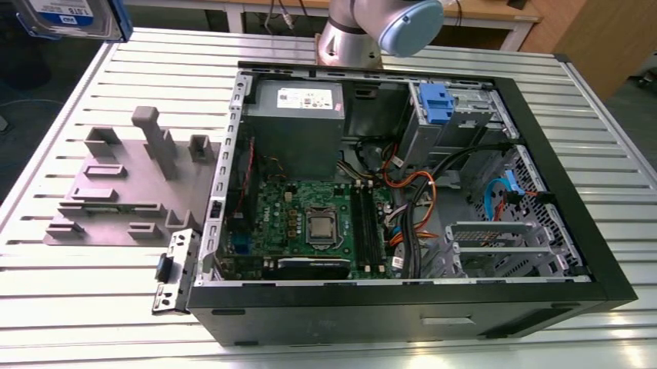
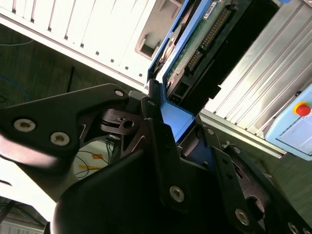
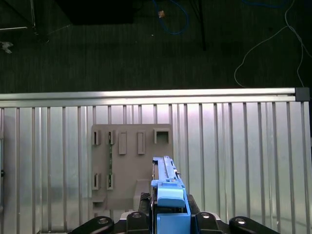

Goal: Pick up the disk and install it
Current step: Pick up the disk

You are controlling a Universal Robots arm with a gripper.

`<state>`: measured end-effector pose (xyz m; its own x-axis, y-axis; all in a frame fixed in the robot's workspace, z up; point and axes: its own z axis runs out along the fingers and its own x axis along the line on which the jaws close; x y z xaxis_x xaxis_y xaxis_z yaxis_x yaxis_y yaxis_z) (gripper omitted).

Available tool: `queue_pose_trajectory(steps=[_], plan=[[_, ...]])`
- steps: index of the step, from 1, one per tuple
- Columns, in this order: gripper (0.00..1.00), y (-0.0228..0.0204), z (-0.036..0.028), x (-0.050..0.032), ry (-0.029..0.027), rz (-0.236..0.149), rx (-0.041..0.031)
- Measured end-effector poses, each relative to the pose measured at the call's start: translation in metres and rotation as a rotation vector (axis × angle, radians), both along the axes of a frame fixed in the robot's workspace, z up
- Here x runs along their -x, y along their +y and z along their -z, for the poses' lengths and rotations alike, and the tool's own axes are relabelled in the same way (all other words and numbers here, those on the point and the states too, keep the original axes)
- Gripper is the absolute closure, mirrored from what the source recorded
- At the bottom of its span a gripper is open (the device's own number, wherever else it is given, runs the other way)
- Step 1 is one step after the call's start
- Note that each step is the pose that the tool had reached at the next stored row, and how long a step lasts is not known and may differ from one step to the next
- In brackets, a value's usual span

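The disk (image 1: 72, 17), silver with a white-and-blue label in a blue carrier frame, hangs in the air at the exterior view's far left, beyond the table's corner. In the first wrist view the disk (image 3: 168, 187) stands edge-on between my fingers (image 3: 144, 217), high above the grey stepped fixture (image 3: 129, 165). In the second wrist view my gripper (image 2: 184, 134) is shut on the carrier's blue end, and the disk (image 2: 204, 34) shows its green circuit board side.
The open computer case (image 1: 605, 254) lies on the slatted metal table (image 1: 61, 307), with a metal drive bay and its blue bracket (image 1: 436, 104) at the far side. The grey fixture (image 1: 123, 184) sits on the exterior view's left of the case. The arm's base (image 1: 355, 38) stands behind the case.
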<state>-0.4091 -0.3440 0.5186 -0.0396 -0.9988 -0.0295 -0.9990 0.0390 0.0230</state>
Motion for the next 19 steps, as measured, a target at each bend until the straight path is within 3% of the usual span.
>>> queue_pose_trajectory(steps=[19], plan=[[0.63,0.0,0.0,-0.0139,0.0,0.0,0.0]])
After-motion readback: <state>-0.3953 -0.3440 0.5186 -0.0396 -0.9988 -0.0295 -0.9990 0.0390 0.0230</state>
